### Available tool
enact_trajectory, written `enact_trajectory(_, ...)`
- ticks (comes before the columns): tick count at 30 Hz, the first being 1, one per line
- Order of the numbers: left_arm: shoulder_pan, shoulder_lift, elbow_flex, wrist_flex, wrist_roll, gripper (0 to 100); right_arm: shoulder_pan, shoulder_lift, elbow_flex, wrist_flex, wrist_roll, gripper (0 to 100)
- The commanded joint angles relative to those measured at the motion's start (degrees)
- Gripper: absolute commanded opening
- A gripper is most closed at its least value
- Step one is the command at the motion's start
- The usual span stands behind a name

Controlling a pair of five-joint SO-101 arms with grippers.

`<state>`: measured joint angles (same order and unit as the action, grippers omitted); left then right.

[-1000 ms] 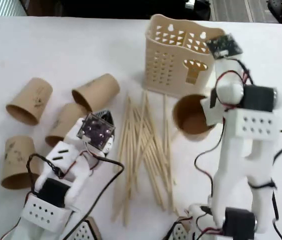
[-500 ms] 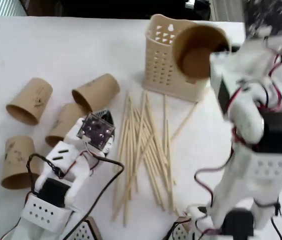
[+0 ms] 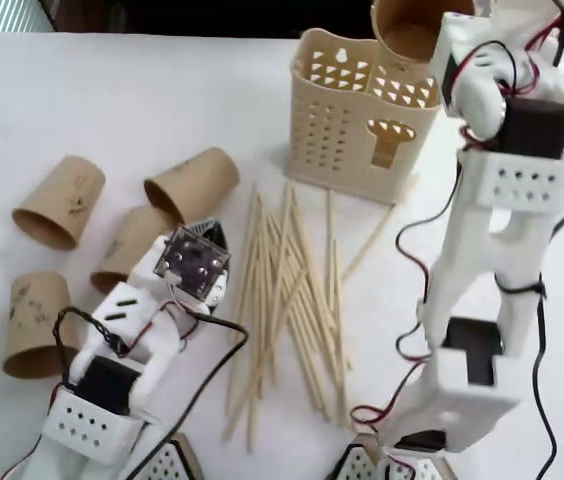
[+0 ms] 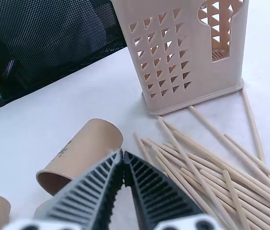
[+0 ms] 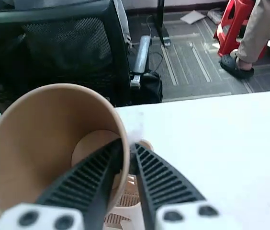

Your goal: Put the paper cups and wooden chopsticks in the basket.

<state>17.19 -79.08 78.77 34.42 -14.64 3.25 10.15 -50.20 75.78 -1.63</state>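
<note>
At the 1 o'clock edge of the high view: cup (image 3: 412, 22), brown paper, plain inside, raised off the table (image 3: 112, 90) at the far right corner of the basket (image 3: 357, 130). Mouth up toward the camera, long axis near upright, slightly tilted.

Right gripper (image 5: 128, 149): closed on that cup's wall, one finger (image 5: 89, 182) inside, the other outside.

Basket: cream plastic, tall, rectangular, walls pierced with triangles and small holes, one mushroom-shaped cut-out. Upright at 12 o'clock from the table's centre, open top up.

Chopsticks (image 3: 292, 300): pale wood, thin, a loose fanned heap at the centre, flat on the table. Long axes mostly 12 to 6, some crossed toward 11 to 5 and 1 to 7. One stray stick (image 3: 370, 240) runs from the basket's foot toward 7 o'clock.

Cups on their sides, four, brown paper with small dark print, at 9 o'clock from the heap:
- far-left cup (image 3: 59, 200), mouth toward 7 o'clock;
- upper cup (image 3: 194, 183), mouth toward 8 o'clock, nearest the chopsticks;
- middle cup (image 3: 127, 245), axis 1 to 7, partly under the left arm;
- lower cup (image 3: 30, 322), axis 12 to 6, mouth toward 6 o'clock.

Left gripper (image 4: 123, 158): black ribbed jaws pressed together, nothing between them, low over the table between the upper cup and the chopsticks.
</note>
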Motion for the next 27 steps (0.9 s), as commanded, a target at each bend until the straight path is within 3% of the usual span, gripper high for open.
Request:
enact_trajectory(1, 0.0, -1.1, -0.5, -1.2, 0.4, 2, 0.7, 2.0, -2.6, -1.2, -0.7, 1.8)
enact_trajectory(13, 0.0, -1.1, -0.5, -1.2, 0.4, 2, 2.9, 6.9, -2.7, -1.1, -1.7, 2.6)
enact_trajectory(21, 0.0, -1.1, -0.6, -1.2, 0.4, 2, 0.4, 1.4, -2.7, 3.9, -1.8, 29.4)
enact_trajectory(27, -0.6, -1.2, -1.9, -1.1, 0.4, 2, -2.9, -10.9, -2.1, 14.8, -1.2, 22.2)
